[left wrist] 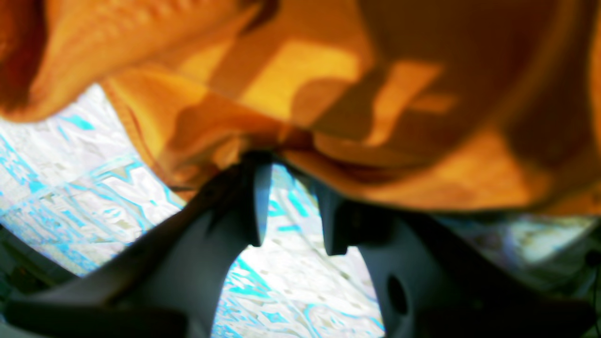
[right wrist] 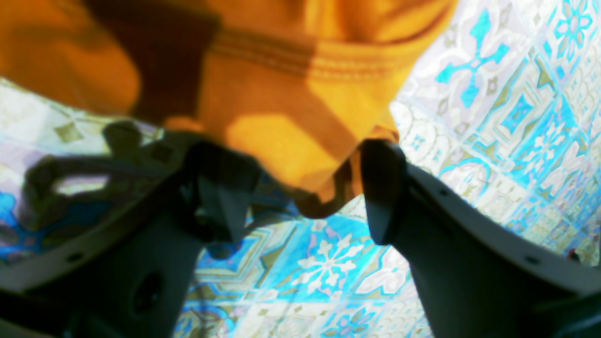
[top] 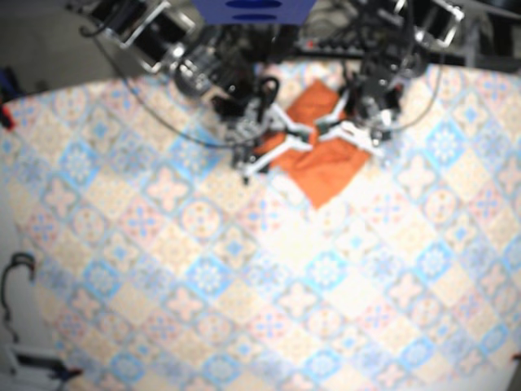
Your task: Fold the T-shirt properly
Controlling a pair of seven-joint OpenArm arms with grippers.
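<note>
The T-shirt (top: 321, 159) lay partly folded at the counter's (top: 244, 285) far edge. The right fingers (right wrist: 385, 188) and left fingers (left wrist: 244, 202) stood parted against its hem. Probable step: grasping; next, close squarely on cloth.

Orange T-shirt (top: 327, 169): compact folded bundle lying on the tile-patterned counter (top: 244, 285), near its far edge. Right hand (top: 299, 135) at the T-shirt's left upper edge; left hand (top: 327, 129) at its right upper edge. Fingers part open on both hands.
</note>
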